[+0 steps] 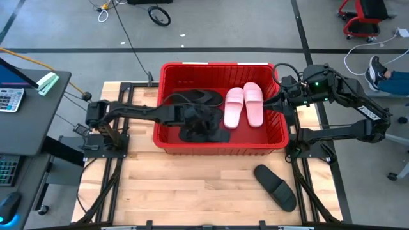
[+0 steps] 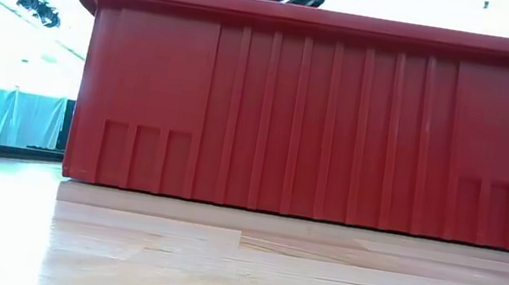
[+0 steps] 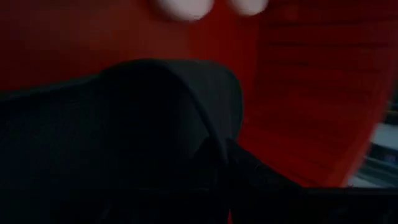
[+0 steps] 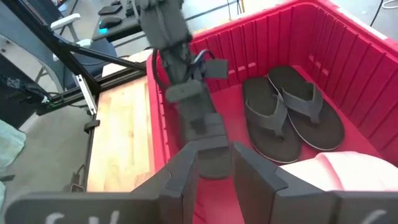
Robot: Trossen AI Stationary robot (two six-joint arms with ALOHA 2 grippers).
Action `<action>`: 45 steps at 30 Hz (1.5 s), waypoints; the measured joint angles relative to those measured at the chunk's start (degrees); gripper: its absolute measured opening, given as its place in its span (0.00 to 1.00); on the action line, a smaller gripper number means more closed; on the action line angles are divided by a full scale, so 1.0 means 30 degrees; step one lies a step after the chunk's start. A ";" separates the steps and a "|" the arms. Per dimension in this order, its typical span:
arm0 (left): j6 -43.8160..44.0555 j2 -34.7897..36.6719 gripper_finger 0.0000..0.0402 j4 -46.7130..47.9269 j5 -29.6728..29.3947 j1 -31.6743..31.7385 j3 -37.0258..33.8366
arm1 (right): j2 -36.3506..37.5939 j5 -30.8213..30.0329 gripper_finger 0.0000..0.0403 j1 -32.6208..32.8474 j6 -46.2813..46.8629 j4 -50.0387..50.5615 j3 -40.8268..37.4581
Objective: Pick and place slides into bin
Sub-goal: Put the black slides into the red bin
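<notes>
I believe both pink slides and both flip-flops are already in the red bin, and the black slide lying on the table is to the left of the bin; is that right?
Not quite: the black slide on the table lies in front of the red bin, toward its right end, not to its left, as the high view shows. The pink slides and the flip-flops are indeed inside it.

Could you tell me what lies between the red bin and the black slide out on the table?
Nothing: in the high view only bare wooden tabletop separates the bin from the black slide.
</notes>
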State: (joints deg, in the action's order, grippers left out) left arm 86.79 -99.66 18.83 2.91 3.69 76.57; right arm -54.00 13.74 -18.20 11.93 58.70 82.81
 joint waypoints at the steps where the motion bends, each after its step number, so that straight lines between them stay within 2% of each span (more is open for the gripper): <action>1: 0.0180 0.0000 0.03 -0.0227 -0.0141 -0.0078 -0.0357 | 0.0000 0.0000 0.25 0.0000 -0.0012 0.0004 0.0000; 10: 0.0864 -0.0084 0.03 -0.1000 0.0031 -0.0132 -0.1762 | 0.0000 -0.0013 0.25 0.0007 -0.0030 0.0000 0.0000; 16: 0.2110 -0.0109 0.03 -0.1467 -0.0148 -0.0421 -0.3855 | 0.0000 -0.0010 0.25 0.0007 -0.0030 0.0015 0.0000; 20: 0.3514 -0.0131 0.03 -0.4400 -0.0018 -0.0539 -0.5809 | 0.0000 -0.0029 0.25 0.0007 -0.0030 0.0015 0.0000; 25: 0.3633 -0.0117 0.12 -0.6640 0.0308 -0.0424 -0.7191 | 0.0000 -0.0011 0.25 0.0007 -0.0030 0.0022 0.0000; 30: 0.1942 -0.0117 0.22 -0.6566 0.0297 -0.0303 -0.7219 | 0.0000 -0.0014 0.25 0.0006 -0.0030 0.0022 0.0000; 34: 0.1862 0.0011 0.32 -0.6589 0.0431 -0.0061 -0.7248 | 0.0000 -0.0007 0.25 0.0007 -0.0030 0.0022 0.0000; 39: 0.2343 0.0186 0.44 -0.8083 0.0831 0.0472 -0.7284 | 0.0000 -0.0005 0.25 0.0007 -0.0019 0.0022 0.0000; 45: 0.2363 0.0665 0.54 -0.9698 0.1357 0.1405 -0.7277 | 0.0000 0.0000 0.25 0.0007 0.0167 0.0022 0.0000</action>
State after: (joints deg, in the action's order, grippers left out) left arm 93.88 -97.66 -10.26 6.98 7.90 54.74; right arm -54.00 13.74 -18.17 12.43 58.76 82.81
